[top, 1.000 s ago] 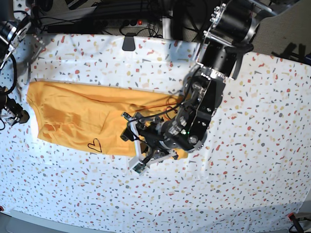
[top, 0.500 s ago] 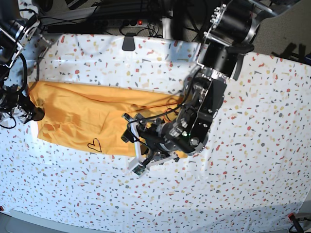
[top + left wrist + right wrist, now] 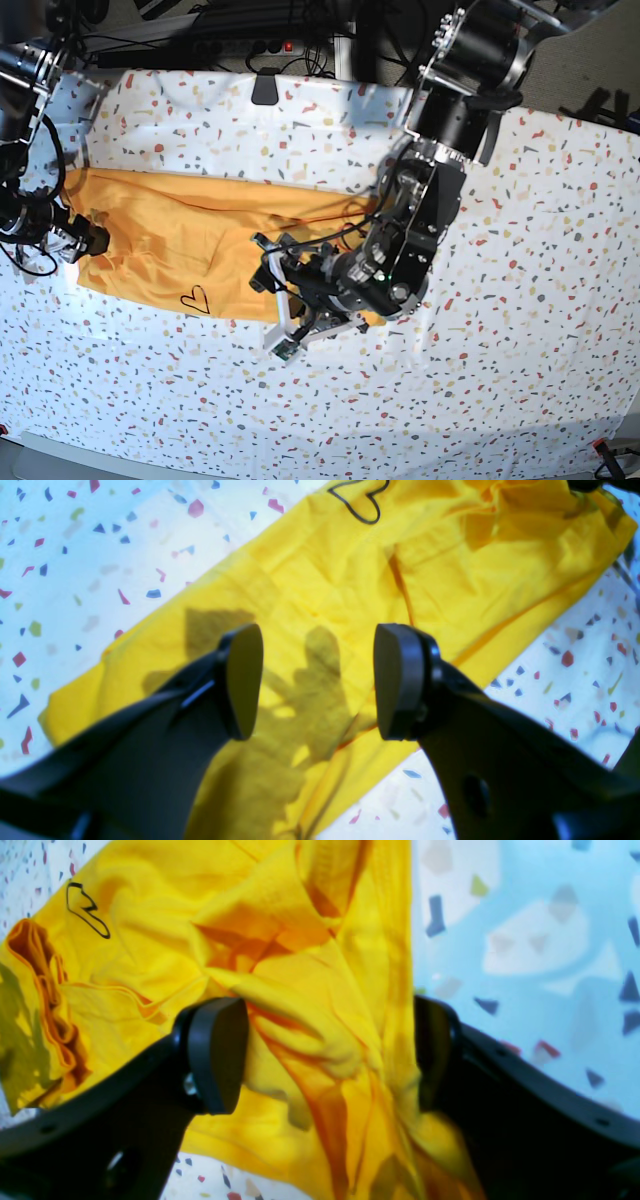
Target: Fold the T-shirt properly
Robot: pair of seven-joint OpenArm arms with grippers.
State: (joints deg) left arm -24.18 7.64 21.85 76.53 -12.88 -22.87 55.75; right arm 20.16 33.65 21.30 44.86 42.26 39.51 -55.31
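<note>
Evidently at the grasp step: right gripper point(image 3: 330, 1055) straddled the T-shirt point(image 3: 180, 240) left edge, left gripper point(image 3: 317, 680) hovered over its right end, both open; next, closing on cloth.

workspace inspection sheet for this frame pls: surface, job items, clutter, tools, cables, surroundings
Surface: white table cover with coloured terrazzo flecks, lying flat.
Job's things: yellow T-shirt lying in a long wrinkled band, small black heart outline facing up.
Clutter: nothing seen.
Grippers: left tool open, hovering over one end of the shirt with nothing between its pads; right tool open, bunched fabric at the other end lying between its pads, not yet clamped.
Cables: dark cables along the far edge of the table, more by the right arm.
Surroundings: brownish floor behind the table.
</note>
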